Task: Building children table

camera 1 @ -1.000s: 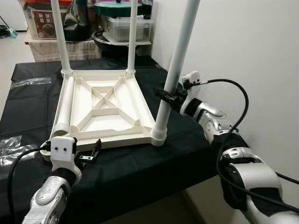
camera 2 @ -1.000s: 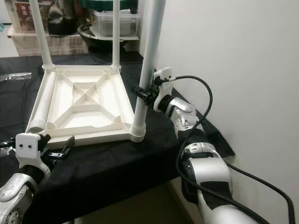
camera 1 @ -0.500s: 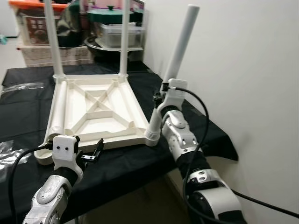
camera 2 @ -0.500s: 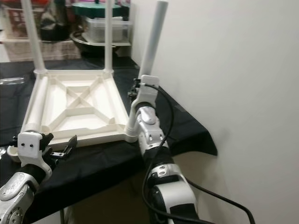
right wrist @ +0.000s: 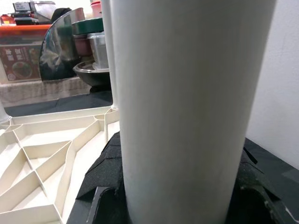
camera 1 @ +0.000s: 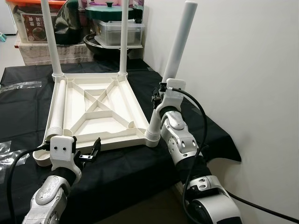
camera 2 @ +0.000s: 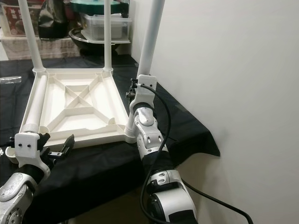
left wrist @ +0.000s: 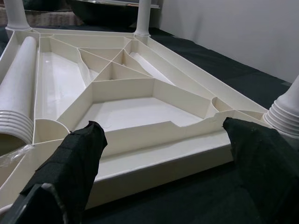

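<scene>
While left claw point(camera 1: 88, 154) hangs open, right claw point(camera 1: 158, 95) keeps gripping leg point(camera 1: 175, 56), now tilted vs. before.

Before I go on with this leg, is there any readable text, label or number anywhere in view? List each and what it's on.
Red-and-brown box behind the table top: white characters printed on its label, too small and blurred to read.
Table top, legs, right gripper and left gripper: no markings visible.
Nothing else legible.
</scene>
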Motion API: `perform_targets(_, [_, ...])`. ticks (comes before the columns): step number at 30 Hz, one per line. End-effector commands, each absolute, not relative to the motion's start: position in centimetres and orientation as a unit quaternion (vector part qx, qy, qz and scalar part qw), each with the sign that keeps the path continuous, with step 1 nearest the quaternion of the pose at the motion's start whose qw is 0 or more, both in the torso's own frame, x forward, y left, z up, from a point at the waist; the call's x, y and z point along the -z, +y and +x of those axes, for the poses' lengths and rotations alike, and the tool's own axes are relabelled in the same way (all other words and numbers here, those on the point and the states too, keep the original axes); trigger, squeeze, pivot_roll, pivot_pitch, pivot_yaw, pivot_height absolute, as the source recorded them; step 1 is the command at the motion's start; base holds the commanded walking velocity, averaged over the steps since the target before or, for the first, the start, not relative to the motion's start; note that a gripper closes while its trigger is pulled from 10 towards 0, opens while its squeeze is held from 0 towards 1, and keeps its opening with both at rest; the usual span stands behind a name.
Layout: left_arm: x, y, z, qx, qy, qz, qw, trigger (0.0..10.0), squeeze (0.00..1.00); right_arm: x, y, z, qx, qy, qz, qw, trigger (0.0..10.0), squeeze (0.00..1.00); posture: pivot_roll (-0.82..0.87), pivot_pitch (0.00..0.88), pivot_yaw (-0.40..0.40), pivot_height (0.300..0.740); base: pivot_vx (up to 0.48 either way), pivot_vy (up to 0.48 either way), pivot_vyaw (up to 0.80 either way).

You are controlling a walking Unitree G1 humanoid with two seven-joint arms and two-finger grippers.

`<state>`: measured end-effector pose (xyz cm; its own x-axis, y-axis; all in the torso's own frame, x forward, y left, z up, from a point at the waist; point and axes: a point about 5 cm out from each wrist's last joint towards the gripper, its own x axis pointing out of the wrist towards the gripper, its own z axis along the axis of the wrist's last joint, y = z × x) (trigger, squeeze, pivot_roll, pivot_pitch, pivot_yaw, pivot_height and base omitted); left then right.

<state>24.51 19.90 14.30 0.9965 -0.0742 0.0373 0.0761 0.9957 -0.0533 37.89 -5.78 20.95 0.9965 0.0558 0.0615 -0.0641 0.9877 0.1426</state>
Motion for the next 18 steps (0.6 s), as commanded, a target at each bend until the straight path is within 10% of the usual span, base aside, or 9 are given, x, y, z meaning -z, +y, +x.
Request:
perform_targets(1, [-14.0,19.7,24.6,0.04,-0.014,-0.029,0.999,10.0,0.0,-17.6,-4.5,37.0,-0.041,0.048,0.082,0.995,0.0,0.0,0.09,0.0,-0.126,0.74,0.0,0.0,0.0])
perform_targets(4, [-14.0,19.7,24.6,0.04,-0.014,-0.029,0.999,10.0,0.0,-17.9,-4.4,36.9,-0.045,0.05,0.084,0.994,2.0,0.0,0.08,0.0,-0.125,0.74,0.0,0.0,0.0])
perform_targets(5, [-14.0,19.7,24.6,0.041,-0.014,-0.029,0.999,10.0,0.0,-18.0,-4.3,36.8,-0.049,0.051,0.083,0.994,10.0,0.0,0.08,0.0,-0.123,0.74,0.0,0.0,0.0])
perform_targets(18, [-13.9,19.6,24.8,0.042,-0.014,-0.029,0.999,10.0,0.0,-19.2,-4.5,36.2,-0.047,0.046,0.076,0.995,10.0,0.0,0.08,0.0,-0.122,0.74,0.0,0.0,0.0])
